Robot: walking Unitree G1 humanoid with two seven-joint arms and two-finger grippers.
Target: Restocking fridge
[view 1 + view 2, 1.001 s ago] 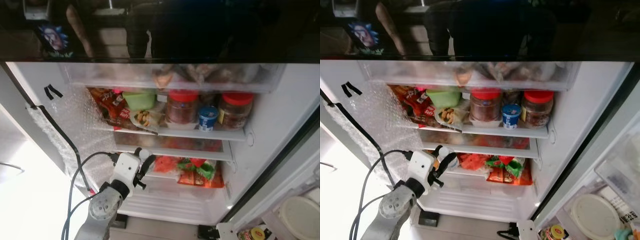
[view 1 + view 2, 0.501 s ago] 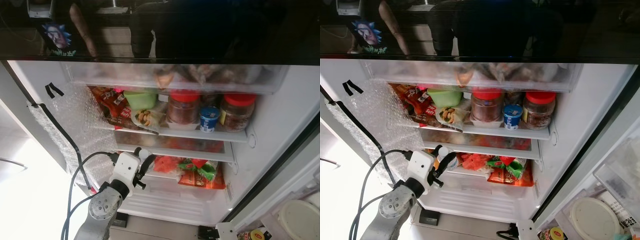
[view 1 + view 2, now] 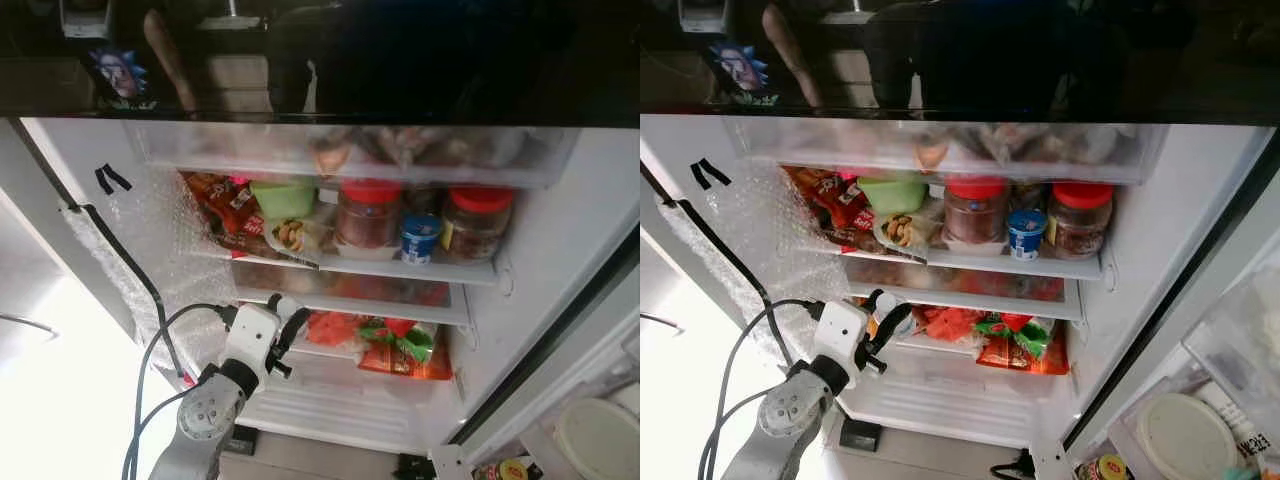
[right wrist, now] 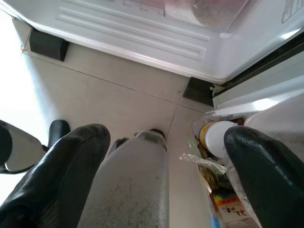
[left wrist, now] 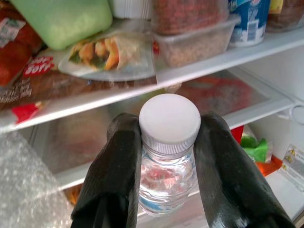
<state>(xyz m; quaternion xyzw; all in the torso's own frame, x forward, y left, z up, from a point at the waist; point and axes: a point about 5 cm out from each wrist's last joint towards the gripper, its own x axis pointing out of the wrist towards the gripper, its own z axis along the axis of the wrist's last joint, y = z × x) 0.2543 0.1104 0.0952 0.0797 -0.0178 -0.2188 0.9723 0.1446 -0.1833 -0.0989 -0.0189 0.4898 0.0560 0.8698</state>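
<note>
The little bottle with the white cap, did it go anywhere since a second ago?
Yes, a little. The left claw still grips the little bottle in front of the fridge's lower shelf. The camera and both claws shifted a bit. The jars and snacks stayed put.

— What is stuck on the left side?
— Bubble wrap [image 3: 150,250] is stuck there. Two short bits of black tape [image 3: 110,180] are stuck just above it.
— What is mirrored up at the top?
— A person [image 3: 790,60] is mirrored there, and a colourful picture [image 3: 737,65] is seen on a dark shirt.
— And down low?
— A pale tiled floor [image 4: 118,99] is seen, with two black blocks [image 4: 46,45] set on it. To the right, a round white lid [image 3: 1185,437] is seen, and a small jar with a yellow lid [image 3: 1102,468] is tucked near it.
</note>
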